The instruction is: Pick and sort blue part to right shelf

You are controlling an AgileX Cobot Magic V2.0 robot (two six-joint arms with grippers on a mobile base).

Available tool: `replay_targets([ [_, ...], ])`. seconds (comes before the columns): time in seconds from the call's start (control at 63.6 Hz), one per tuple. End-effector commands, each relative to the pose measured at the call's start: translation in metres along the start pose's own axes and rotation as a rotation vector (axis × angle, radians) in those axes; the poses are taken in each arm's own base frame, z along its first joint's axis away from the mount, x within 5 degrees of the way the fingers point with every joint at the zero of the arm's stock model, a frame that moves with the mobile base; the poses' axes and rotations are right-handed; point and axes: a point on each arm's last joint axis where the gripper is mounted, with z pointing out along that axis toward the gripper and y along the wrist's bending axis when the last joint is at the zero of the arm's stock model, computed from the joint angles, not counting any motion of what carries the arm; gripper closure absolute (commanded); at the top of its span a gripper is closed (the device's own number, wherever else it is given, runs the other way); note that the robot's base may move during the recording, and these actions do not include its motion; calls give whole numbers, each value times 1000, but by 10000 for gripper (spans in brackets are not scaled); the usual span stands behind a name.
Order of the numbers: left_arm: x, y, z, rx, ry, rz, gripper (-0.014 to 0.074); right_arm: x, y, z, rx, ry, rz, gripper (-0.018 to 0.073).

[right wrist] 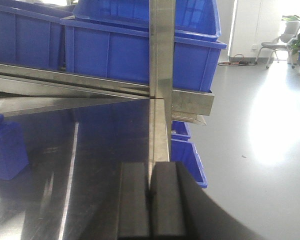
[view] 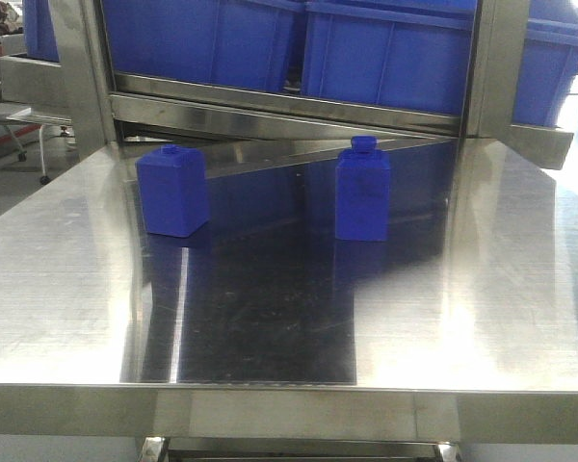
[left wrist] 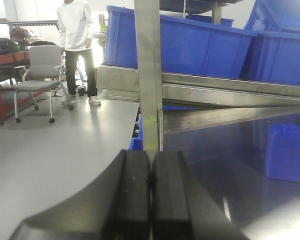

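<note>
My right gripper (right wrist: 150,170) and left gripper (left wrist: 150,160) are both pressed closed, empty. The blue plastic bottle-shaped part (right wrist: 5,147) stands upright ahead-left of the right gripper; that arm looks nearer.

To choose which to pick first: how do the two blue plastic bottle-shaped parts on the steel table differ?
The left blue part looks wider and is turned, showing two side faces; the right blue part looks narrower and faces the camera squarely. The right part's cap rises higher than the left part's. Both stand upright, apart.
</note>
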Motion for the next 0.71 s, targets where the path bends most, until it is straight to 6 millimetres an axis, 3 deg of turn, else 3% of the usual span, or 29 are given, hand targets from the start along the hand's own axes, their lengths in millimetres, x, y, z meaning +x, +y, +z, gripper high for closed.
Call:
replay_targets([
  [0.0,-1,0,-1,-3,-82,-11,461,-17,0,-3,2,-135,-10,504],
  [0.487,-1,0,-1,-3,-82,-11,461,-24,0,-5,1,-210,-11,504],
  [0.692,-1,0,-1,-3,-82,-11,461,-43,2,-8,-2,-170,-11,504],
])
